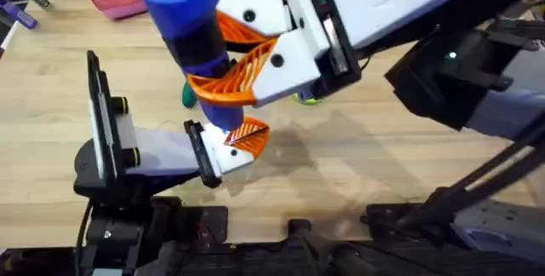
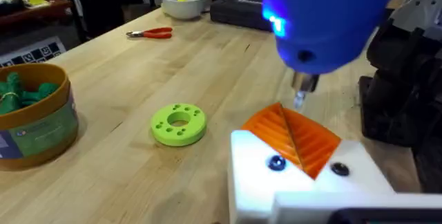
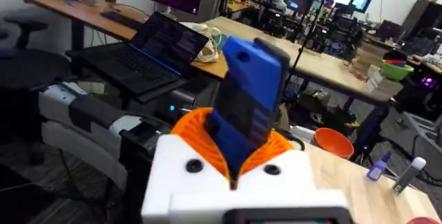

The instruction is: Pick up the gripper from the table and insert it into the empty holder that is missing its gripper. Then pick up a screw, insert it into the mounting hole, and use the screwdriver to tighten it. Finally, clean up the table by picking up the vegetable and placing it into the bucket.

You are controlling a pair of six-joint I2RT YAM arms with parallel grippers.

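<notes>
**A:** Far left, bucket (image 2: 41, 124) on the table (image 2: 207, 65), green shapes inside. Can't say whether the vegetable's among them.

**B:** Next along, green ring (image 2: 178, 124), lying flat, well apart from the action.

**A:** Then orange tip (image 2: 293, 137), on the left pincer's own white finger (image 2: 304, 182). Looks fitted.

**B:** Left pincer (image 1: 243, 140)? Closed.

**A:** Right above, screwdriver (image 2: 324, 23), bit just over the orange tip. Clamped tight in the right pincer (image 3: 235, 158), orange pads (image 3: 197, 131) hugging the blue body.

**B:** Not tightening yet. Screw too small to make out. Clean-up likely left to do.
</notes>
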